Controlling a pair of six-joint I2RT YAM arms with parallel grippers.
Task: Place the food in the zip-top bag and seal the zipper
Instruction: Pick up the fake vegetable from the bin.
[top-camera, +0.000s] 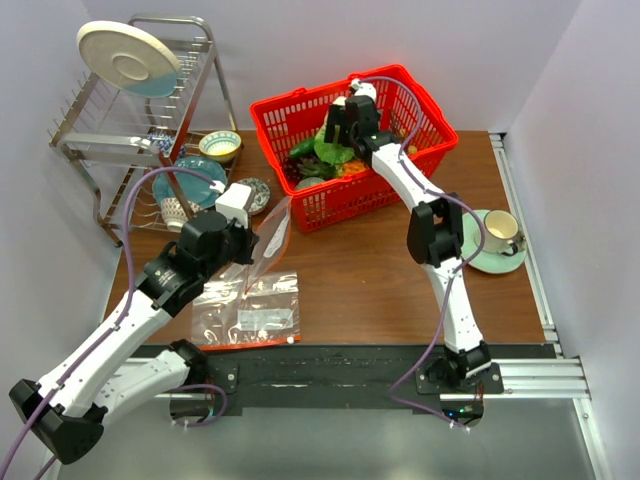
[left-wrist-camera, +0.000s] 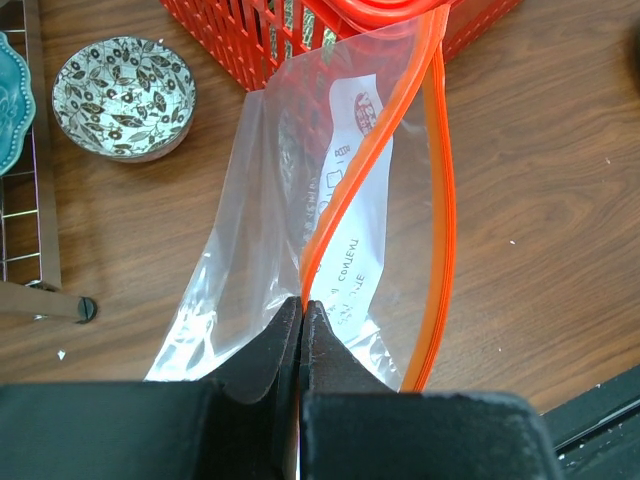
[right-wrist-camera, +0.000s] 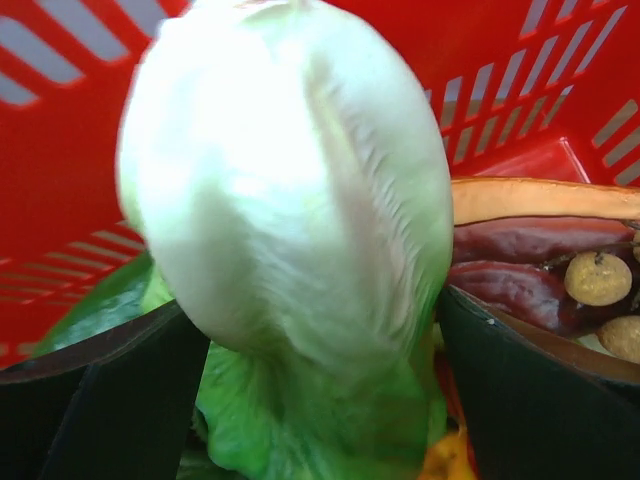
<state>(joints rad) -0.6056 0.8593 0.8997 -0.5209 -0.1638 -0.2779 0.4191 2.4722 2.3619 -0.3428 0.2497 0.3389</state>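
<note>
Cabbage (right-wrist-camera: 290, 180) sits in the red basket (top-camera: 300, 110) at the far side of the table (top-camera: 380, 280), pale green and white, lying on other produce. The right gripper (right-wrist-camera: 312, 300) reaches down into the basket over it, fingers (right-wrist-camera: 120, 400) spread wide, one on each side of the head. In the right wrist view the cabbage fills the gap between them and its sides reach both fingers; whether they press on it cannot be told. Small brown nuts (right-wrist-camera: 598, 278) lie just beside the right-hand finger, next to dark reddish pods.

The left gripper (left-wrist-camera: 302, 315) is left of the basket, fingers pressed together and clamped on one lip of the bag (left-wrist-camera: 250, 230) by its zipper (left-wrist-camera: 440, 200). From the pinch the clear plastic stretches away toward the basket's near wall, and its far end reaches that wall. The two orange edges of the zipper stand well apart, so the mouth gapes: one edge runs into the fingers, the other curves free to the right. White printing shows through the plastic.

A second bag (top-camera: 250, 315) lies flat on the table near the left arm. A patterned bowl (left-wrist-camera: 125, 97) stands left of the held bag, apart from it.
</note>
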